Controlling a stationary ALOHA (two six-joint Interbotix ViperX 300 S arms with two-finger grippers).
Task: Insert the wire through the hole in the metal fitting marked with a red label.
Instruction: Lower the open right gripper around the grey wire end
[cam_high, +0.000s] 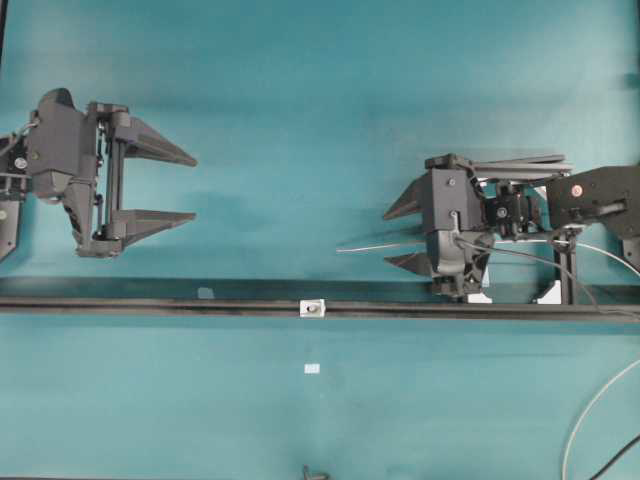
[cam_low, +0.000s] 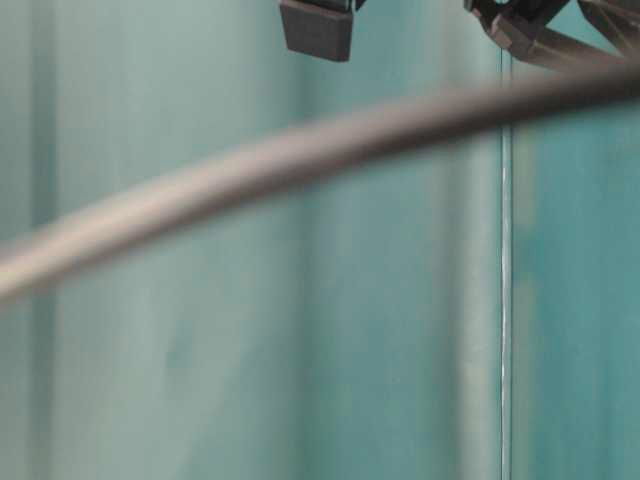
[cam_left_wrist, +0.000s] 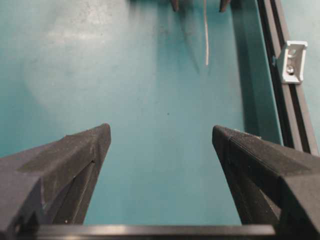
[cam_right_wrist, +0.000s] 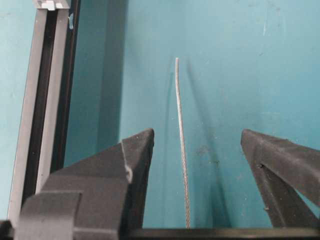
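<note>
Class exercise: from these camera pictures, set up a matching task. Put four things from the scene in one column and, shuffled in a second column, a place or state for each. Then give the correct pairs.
Things:
1. wire
2. metal fitting
3. left gripper
4. white cable

Place or state:
A. mounted on the black rail
B. lying between the open fingers of the right gripper
C. open, nothing between its fingers
D. curving across the table's bottom right corner in the overhead view

Pairs: 1-B, 2-A, 3-C, 4-D
</note>
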